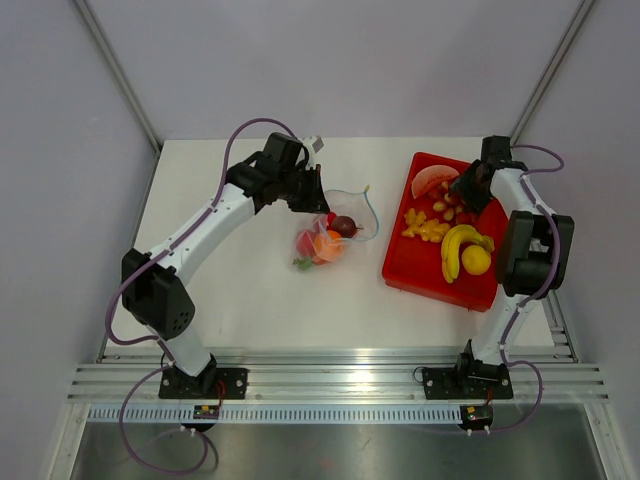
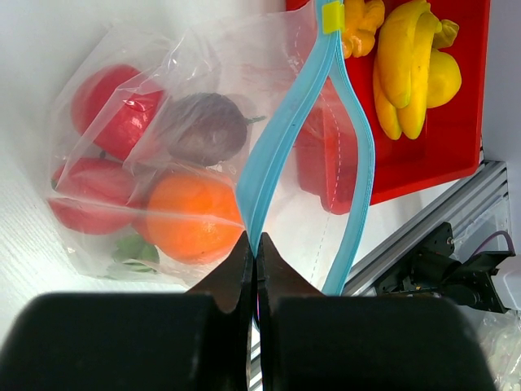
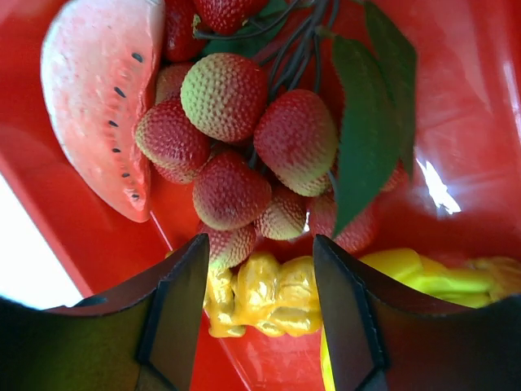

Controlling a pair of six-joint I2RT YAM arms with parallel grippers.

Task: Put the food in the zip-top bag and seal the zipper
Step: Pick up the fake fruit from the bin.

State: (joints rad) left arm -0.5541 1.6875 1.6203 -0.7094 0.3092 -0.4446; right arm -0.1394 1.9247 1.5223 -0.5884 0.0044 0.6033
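The right claw hangs with fingers apart over the red tray, the berry cluster just past its tips. Well to its left, the left claw is clamped on one end of the zipper, the mouth of the zip-top bag gaping toward the tray.

Blurred green thing, perhaps leaf.

The left arm reaches out over the table and bends in toward the middle. The left gripper points down, and its two fingers are squeezed tight together, pinching the zipper. The right arm is folded up on its own side. The right gripper points down with its two fingers apart
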